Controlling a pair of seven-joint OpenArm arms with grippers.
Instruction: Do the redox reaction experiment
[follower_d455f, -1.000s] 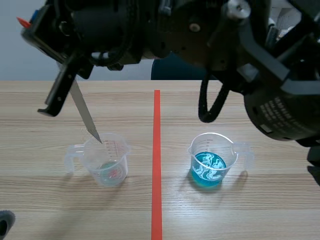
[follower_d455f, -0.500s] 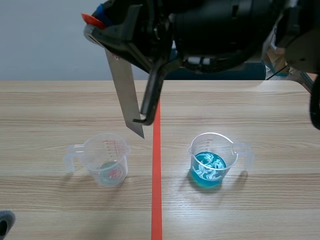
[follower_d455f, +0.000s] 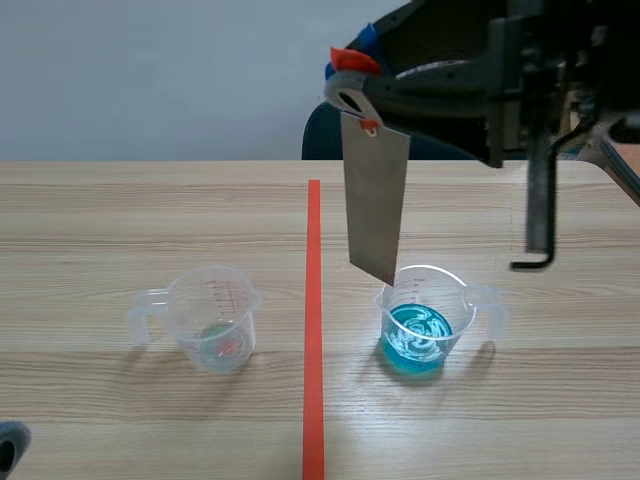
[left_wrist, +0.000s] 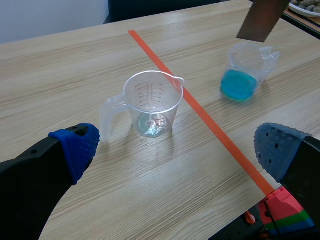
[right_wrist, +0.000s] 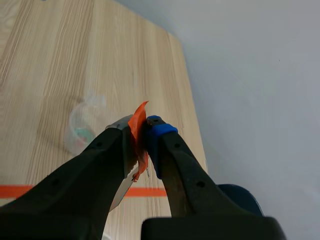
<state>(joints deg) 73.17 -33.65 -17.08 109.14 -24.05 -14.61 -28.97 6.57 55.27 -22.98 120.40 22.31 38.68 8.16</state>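
Right pincer (follower_d455f: 350, 85) is squeezed tight on the orange tag (right_wrist: 138, 131) at the top of a flat metal plate (follower_d455f: 375, 200). The plate hangs straight down. Its pointy low corner is right at the rim of the cup of blue water (follower_d455f: 425, 320), on the side near the red line. I cannot tell if it touches the rim. Left pincer (left_wrist: 175, 147) is wide open with nothing in it, well above the near edge of the table, and its blue pads (left_wrist: 75, 145) are far apart.

The table (follower_d455f: 100, 200) is light wood, flat and bare in most places. An orange-red tape line (follower_d455f: 313, 300) runs down the middle. Behind the table is a plain grey wall (follower_d455f: 150, 70) and a dark chair (follower_d455f: 320, 135).

A clear cup (follower_d455f: 212, 320) stands on the left of the line with just a little bit of stuff at the bottom. The blue cup stands on the right. The two cups are well apart, with open wood all around them.

The right arm is high up across the top. A thin black bar (follower_d455f: 540, 200) hangs down from it, near the blue cup's handle.
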